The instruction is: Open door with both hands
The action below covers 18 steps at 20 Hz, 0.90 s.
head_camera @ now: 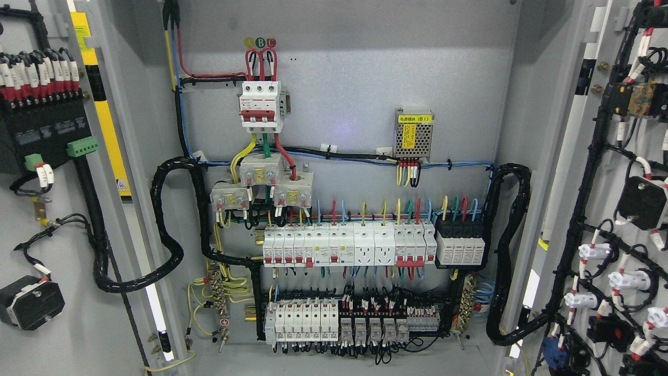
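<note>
A: Entry, head view. Both doors are seen swung wide: the left door [57, 209] fills the left edge, the right door [616, 209] the right edge, inner faces turned toward the camera. The cabinet interior [355, 68] is fully exposed. The task is judged essentially done.

B: Hands?

A: Neither the left hand nor the right hand is in the picture, so whether the fingers are apart, together or clamped on anything cannot be told.

B: Risks to be logged from here?

A: Three are noted. First, the black cable loom [167, 219] running from the left door into the cabinet, and its counterpart, the right cable loom [509, 250], would be strained if either door were pushed further. Second, door-mounted parts, for instance the terminal block [39, 125] and the white lamp holders [595, 251], stand proud of the panels and could be struck by an arm brought back in unseen. Third, the main breaker [262, 107] and the breaker row [344, 244] lie open to any stray reach. Whether the cabinet is live cannot be told.
</note>
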Available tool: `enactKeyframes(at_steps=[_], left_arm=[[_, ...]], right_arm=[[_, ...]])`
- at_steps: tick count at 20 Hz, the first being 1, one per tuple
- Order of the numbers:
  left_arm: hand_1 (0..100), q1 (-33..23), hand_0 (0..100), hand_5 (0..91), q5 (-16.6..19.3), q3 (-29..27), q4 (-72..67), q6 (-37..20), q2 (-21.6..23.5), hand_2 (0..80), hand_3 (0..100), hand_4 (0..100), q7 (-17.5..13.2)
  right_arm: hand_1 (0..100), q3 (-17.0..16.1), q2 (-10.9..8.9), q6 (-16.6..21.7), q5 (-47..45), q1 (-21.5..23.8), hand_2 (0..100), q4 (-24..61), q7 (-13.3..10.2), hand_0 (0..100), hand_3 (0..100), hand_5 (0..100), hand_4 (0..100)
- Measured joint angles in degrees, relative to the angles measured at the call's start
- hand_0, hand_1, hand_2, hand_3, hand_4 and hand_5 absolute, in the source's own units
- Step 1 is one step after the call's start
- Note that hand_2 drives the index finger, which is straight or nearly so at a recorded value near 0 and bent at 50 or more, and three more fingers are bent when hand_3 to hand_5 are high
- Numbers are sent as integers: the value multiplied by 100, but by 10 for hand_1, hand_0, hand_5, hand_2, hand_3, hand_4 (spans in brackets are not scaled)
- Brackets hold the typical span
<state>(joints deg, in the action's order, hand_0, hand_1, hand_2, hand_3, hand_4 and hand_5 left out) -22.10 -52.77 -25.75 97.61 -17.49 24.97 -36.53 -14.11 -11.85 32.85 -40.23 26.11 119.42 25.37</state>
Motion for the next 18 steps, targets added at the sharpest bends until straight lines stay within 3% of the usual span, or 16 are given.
enactKeyframes(at_steps=[18], left_arm=[[556, 904, 120, 0, -215, -165, -1290, 174, 534, 0, 0, 0, 0]], right_arm=[[500, -315, -70, -39, -386, 46, 40, -85, 0, 0, 0, 0, 0]])
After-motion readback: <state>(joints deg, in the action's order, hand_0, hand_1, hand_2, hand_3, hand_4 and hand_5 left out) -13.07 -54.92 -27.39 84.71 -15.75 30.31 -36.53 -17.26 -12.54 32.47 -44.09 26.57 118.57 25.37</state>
